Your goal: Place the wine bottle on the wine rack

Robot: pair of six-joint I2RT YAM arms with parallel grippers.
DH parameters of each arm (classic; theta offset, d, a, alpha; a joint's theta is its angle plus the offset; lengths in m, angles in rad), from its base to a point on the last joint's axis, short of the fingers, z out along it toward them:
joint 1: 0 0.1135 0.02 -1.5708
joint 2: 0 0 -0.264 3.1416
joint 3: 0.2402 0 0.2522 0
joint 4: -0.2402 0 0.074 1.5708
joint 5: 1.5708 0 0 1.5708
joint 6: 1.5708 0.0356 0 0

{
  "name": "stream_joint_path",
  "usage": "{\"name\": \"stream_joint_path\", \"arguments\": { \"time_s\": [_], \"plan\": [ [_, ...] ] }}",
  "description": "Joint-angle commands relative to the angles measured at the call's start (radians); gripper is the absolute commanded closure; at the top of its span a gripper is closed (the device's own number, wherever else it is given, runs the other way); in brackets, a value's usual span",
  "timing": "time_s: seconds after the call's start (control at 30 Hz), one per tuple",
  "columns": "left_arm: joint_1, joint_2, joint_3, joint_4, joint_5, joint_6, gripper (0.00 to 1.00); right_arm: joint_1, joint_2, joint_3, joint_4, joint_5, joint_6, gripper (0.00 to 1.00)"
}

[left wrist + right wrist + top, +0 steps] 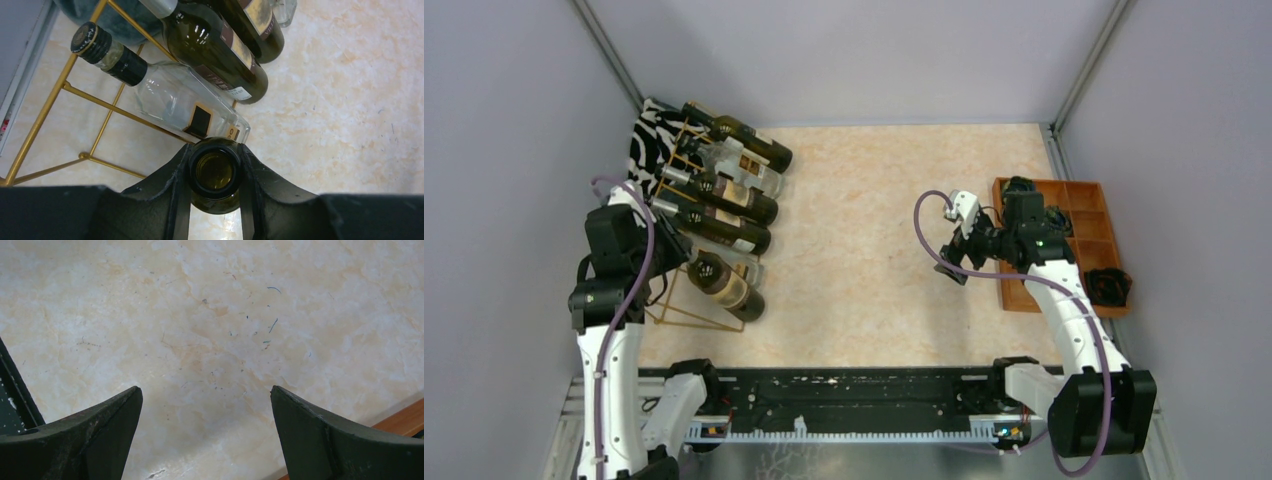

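**Left arm grips bottle at the rack's near end**

The marbled beige table [874, 250] carries everything. The wine rack [686, 322], a slanted frame of gold wire, stands at its left side and serves as the landmark here. Far to the right of the rack, well apart from it, lies an orange-brown wooden tray [1084, 200]. A zebra-patterned cloth [649, 140] sits just behind the rack.

Five other bottles [724, 225] lie side by side across the rack's farther cells. The wine bottle [724, 285] is at the rack's nearest end, lying tilted over the wires with its neck towards the left wall. Whether it rests fully on them cannot be told.

The left gripper [216, 155] is at that same end, clenched on the bottle's open neck, one finger on each side. The right gripper [204, 390] hangs between the rack and the tray, nearer the tray, with jaws spread wide and nothing between them.
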Motion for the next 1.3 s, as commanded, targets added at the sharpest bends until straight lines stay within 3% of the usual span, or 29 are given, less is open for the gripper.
{"name": "stream_joint_path", "arguments": {
  "time_s": [0.0,0.13,0.47,0.67,1.27],
  "plan": [
    [0.006,-0.003,-0.055,-0.02,-0.1,0.001,0.91,-0.008,-0.003,0.0,0.02,-0.026,-0.015,0.02],
    [0.005,-0.017,-0.082,-0.025,-0.134,-0.001,0.8,-0.009,-0.002,0.0,0.021,-0.028,-0.015,0.01],
    [0.006,-0.022,-0.099,-0.042,-0.165,-0.032,0.72,-0.009,-0.003,0.002,0.019,-0.031,-0.015,0.02],
    [0.005,-0.032,-0.104,-0.056,-0.192,-0.064,0.62,-0.01,-0.005,0.002,0.019,-0.032,-0.015,0.02],
    [0.006,-0.031,-0.096,-0.12,-0.319,-0.129,0.52,-0.008,-0.011,0.001,0.018,-0.031,-0.017,0.02]
  ]
}}
